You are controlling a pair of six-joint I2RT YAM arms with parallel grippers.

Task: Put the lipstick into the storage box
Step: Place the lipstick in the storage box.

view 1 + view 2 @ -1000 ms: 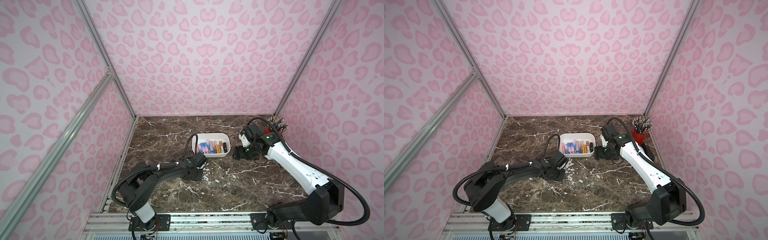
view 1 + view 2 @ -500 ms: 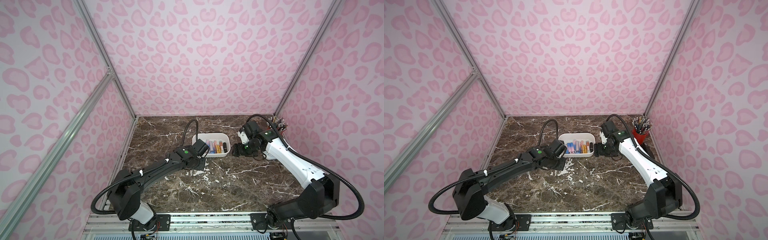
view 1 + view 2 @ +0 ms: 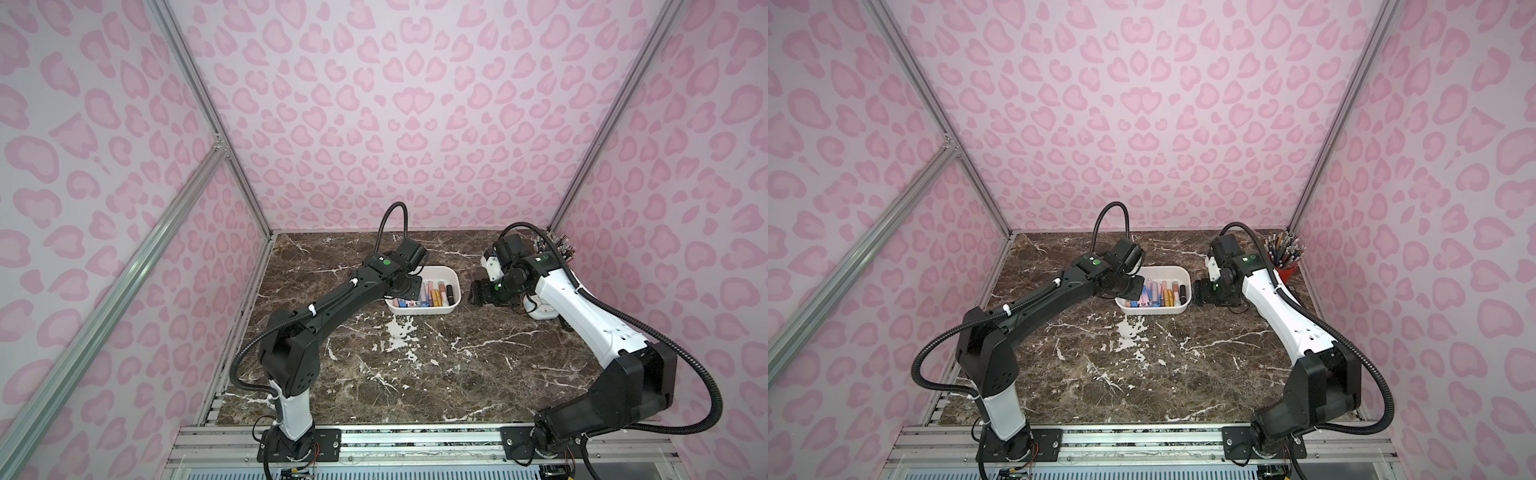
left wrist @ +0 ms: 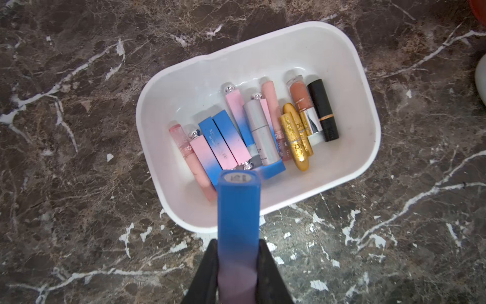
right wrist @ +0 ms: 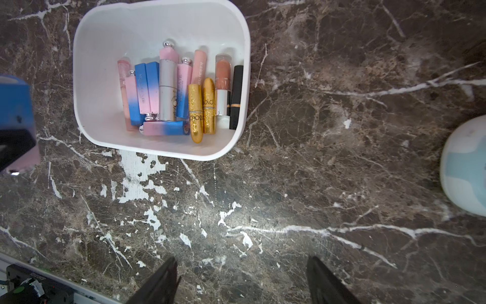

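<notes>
Here, left tool (image 4: 238, 247) pinching blue-pink lipstick (image 4: 238, 205), pink end cut off, right tool (image 5: 242, 263) spread, only tips showing.

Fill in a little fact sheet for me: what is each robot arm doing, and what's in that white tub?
Left end effector: shut on a blue-to-pink square lipstick tube, poised at the tub's edge
Right end effector: open, empty, above the dark marble tabletop
White shallow rounded plastic storage box: holds many lipstick tubes, lying down
Task status: held lipstick not yet released
</notes>
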